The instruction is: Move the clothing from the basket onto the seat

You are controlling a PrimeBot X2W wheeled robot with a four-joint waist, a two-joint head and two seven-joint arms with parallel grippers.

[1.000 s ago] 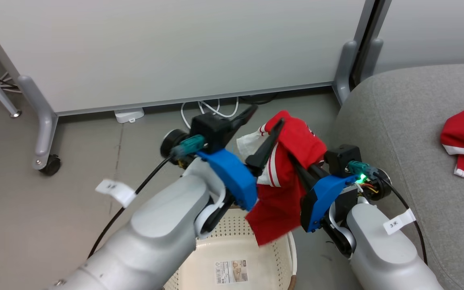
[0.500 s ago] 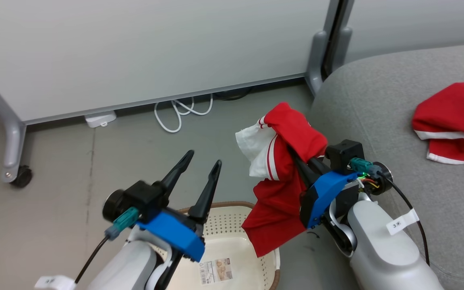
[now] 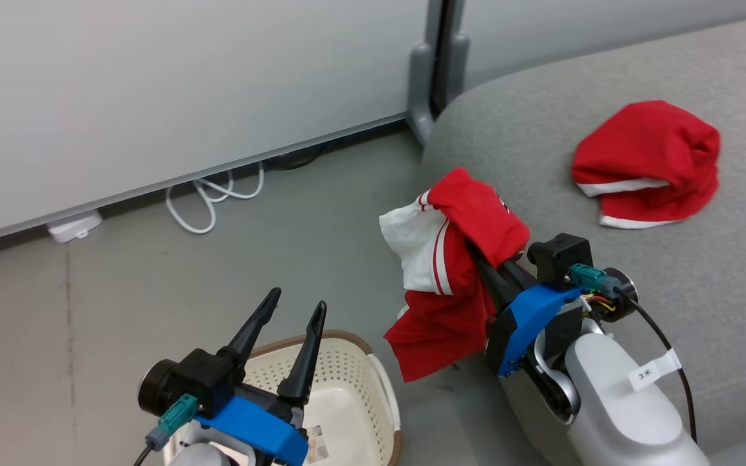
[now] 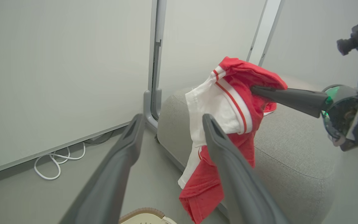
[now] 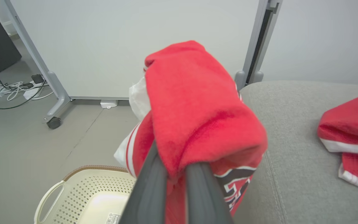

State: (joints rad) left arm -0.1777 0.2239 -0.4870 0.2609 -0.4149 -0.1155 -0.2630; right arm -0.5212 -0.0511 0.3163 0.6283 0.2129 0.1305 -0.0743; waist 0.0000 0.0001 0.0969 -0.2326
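Now | left tool (image 3: 298,299), wide and empty, has dropped back over the basket (image 3: 347,362) | right tool (image 3: 491,275) alone clamps the red garment (image 3: 470,220) | seat (image 3: 703,291) just beside it: we can lay it down.

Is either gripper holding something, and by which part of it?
The right gripper holds the red numbered jersey by a bunched fold; the rest hangs down. The left gripper is open and empty.

The left gripper (image 3: 298,298) and right gripper (image 3: 480,259) each have two long, tapering dark fingers (image 3: 253,330) on a black block (image 3: 557,255), backed by a bright blue shell (image 3: 528,314) with a teal connector (image 3: 585,275) feeding a black cable (image 3: 664,343). The right forearm (image 3: 625,421) is smooth pale grey, with a white tag (image 3: 655,370) marked "3".
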